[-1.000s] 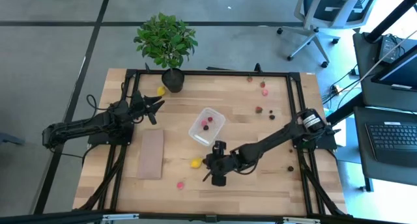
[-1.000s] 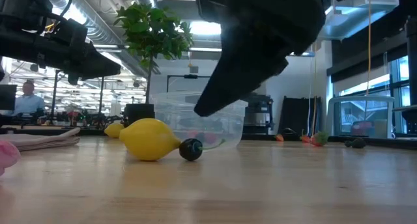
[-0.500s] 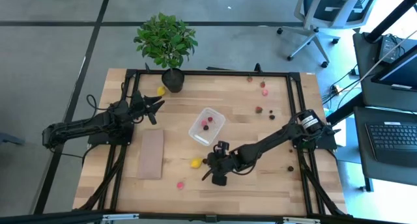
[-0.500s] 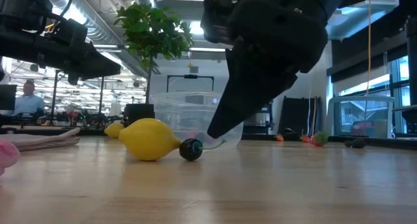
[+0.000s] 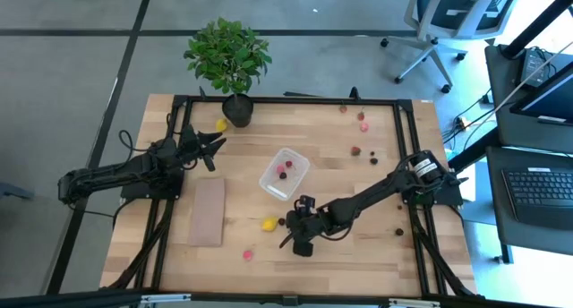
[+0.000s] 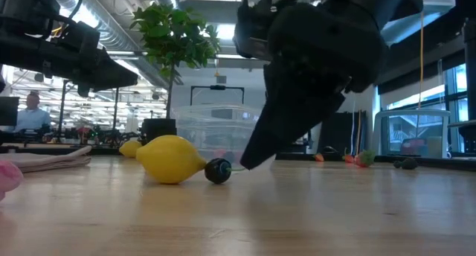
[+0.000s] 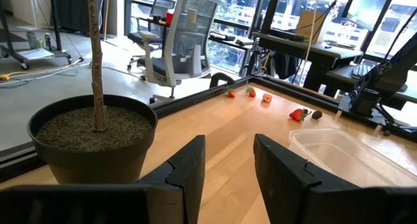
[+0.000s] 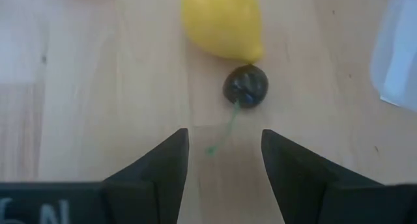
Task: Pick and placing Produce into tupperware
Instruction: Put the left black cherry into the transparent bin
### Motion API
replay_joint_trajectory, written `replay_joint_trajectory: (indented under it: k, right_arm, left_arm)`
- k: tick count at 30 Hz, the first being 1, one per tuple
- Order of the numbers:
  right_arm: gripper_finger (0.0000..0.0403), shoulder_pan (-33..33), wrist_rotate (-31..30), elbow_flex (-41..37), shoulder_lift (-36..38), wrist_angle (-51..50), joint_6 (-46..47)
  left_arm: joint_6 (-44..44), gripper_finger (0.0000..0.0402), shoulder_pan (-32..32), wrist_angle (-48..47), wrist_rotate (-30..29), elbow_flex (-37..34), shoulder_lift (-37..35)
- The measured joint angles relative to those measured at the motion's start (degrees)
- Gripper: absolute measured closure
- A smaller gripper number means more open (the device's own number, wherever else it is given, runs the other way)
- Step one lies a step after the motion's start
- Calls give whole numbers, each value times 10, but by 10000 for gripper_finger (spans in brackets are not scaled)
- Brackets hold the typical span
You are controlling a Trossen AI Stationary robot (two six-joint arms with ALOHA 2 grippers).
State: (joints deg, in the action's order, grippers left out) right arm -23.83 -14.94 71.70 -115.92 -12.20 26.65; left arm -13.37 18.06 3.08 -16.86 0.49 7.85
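Cherry [image 8: 245,85] pickup: we are holding the right gripper [image 8: 225,160] open astride its stem, beside the lemon [image 8: 221,21]; left gripper [image 7: 228,160] is idling part open.

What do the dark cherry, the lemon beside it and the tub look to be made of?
Cherry: likely glossy moulded plastic; it shows a highlight and has a thin green stem. Lemon: smooth, matte yellow plastic or rubber, uniform colour. Tub: thin, clear, colourless plastic; produce inside shows through it.
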Motion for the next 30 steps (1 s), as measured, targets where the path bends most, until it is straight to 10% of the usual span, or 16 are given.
replay_joint_trajectory:
  k: [30]
  right_arm:
    - [323,5,14,0,-26,16,0]
  left_arm:
    - [0,278,0,0,0,0,0]
